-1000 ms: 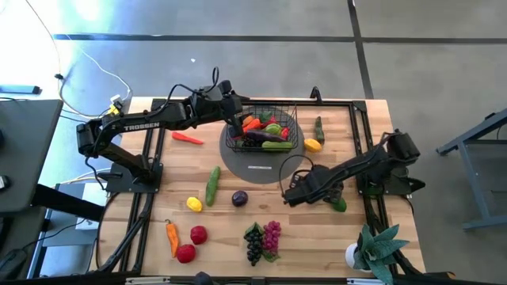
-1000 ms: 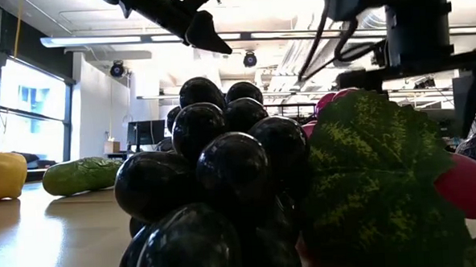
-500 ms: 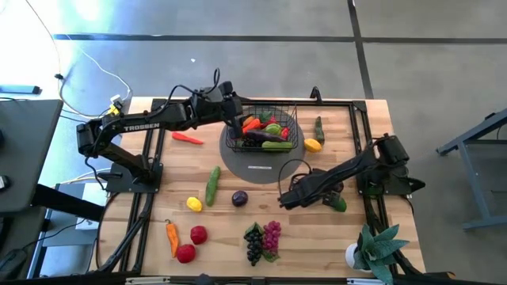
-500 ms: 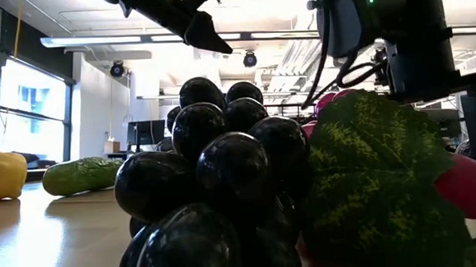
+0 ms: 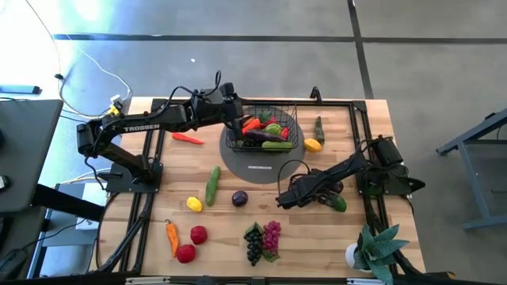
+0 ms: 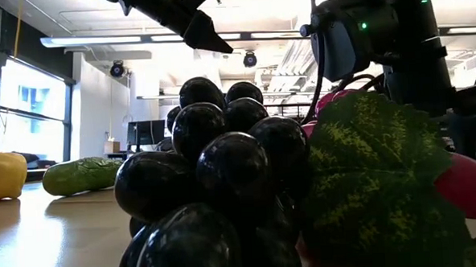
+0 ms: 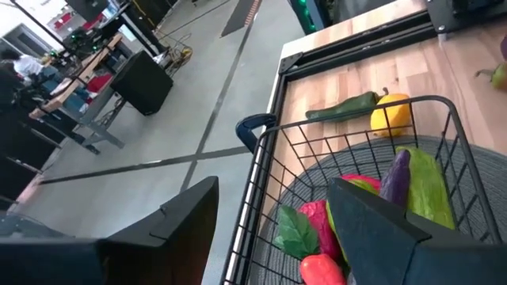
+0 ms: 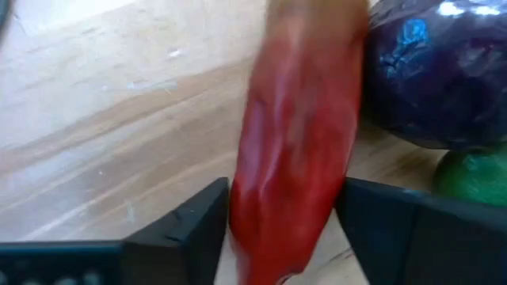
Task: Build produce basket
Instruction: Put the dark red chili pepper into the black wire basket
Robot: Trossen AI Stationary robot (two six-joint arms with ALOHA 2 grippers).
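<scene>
Basket upper centre on grey disc, already holding peppers. Left gripper at its left rim, fingers apart, empty. Lower right of centre, right gripper clamped on red pepper (eggplant just beside).

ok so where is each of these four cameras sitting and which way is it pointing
High view: above the table, looking straight down; both arms show, with the basket.
Low view: at table-top height, looking level past dark grapes; arms come in from above.
Left wrist view: on the left arm, looking past its fingers into the basket.
Right wrist view: on the right arm; its fingers flank a red pepper.
Shared: the high and left wrist views both show the basket.
</scene>
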